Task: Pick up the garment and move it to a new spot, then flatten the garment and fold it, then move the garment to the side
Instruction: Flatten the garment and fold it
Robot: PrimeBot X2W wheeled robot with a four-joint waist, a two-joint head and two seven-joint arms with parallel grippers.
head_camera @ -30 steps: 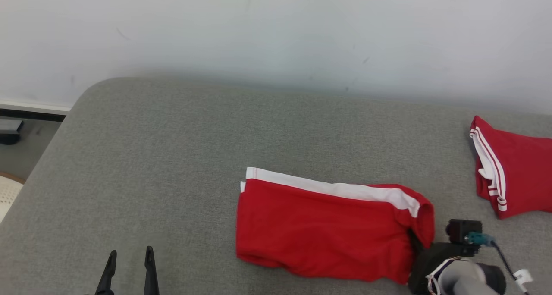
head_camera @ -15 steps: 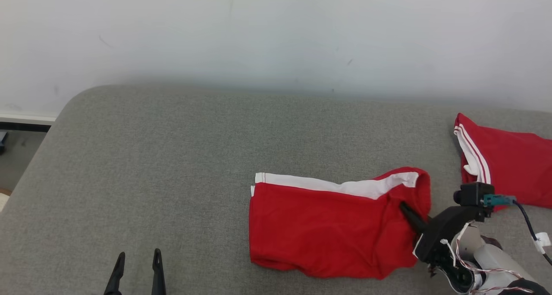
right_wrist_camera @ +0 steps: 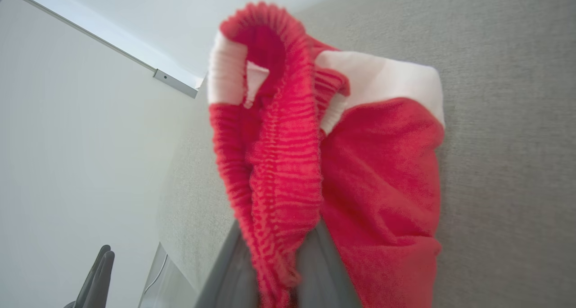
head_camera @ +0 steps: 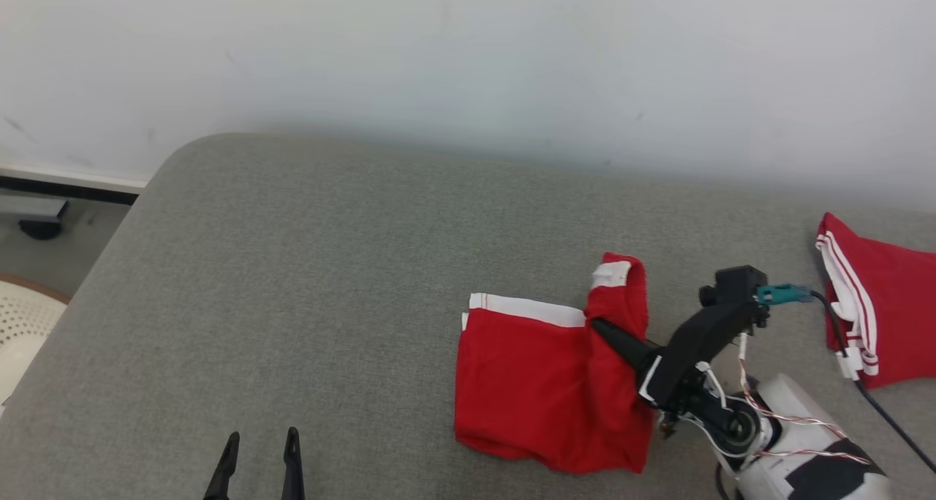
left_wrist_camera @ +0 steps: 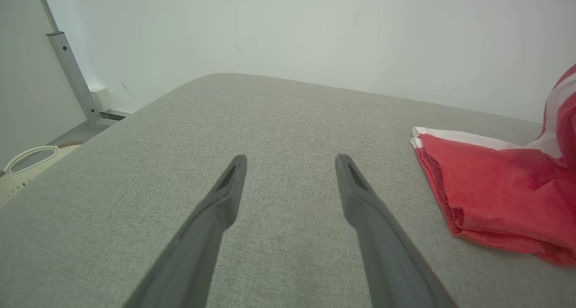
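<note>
The garment (head_camera: pixel 534 383) is a pair of red shorts with a white side stripe, lying on the grey cushion (head_camera: pixel 329 266) right of centre. My right gripper (head_camera: pixel 596 326) is shut on its ribbed waistband end, which stands lifted and bunched above the rest. In the right wrist view the gathered waistband (right_wrist_camera: pixel 279 164) hangs between my two grey fingers (right_wrist_camera: pixel 324 272). My left gripper (head_camera: pixel 262 441) is open at the lower left, well apart from the cloth. Its spread fingers (left_wrist_camera: pixel 225 195) hover over bare cushion, with the garment's folded leg end (left_wrist_camera: pixel 495 182) to their right.
A second red garment with white stripes (head_camera: pixel 888 302) lies at the cushion's right edge. A white wall (head_camera: pixel 468 61) runs behind. The cushion's rounded left corner drops to the floor, where a cream basket (head_camera: pixel 22 324) stands. Bare cushion stretches left of the shorts.
The head camera has shifted. My right gripper has lifted the waistband end and carried it up and left over the garment, so the shorts look shorter. The left gripper stays open.
</note>
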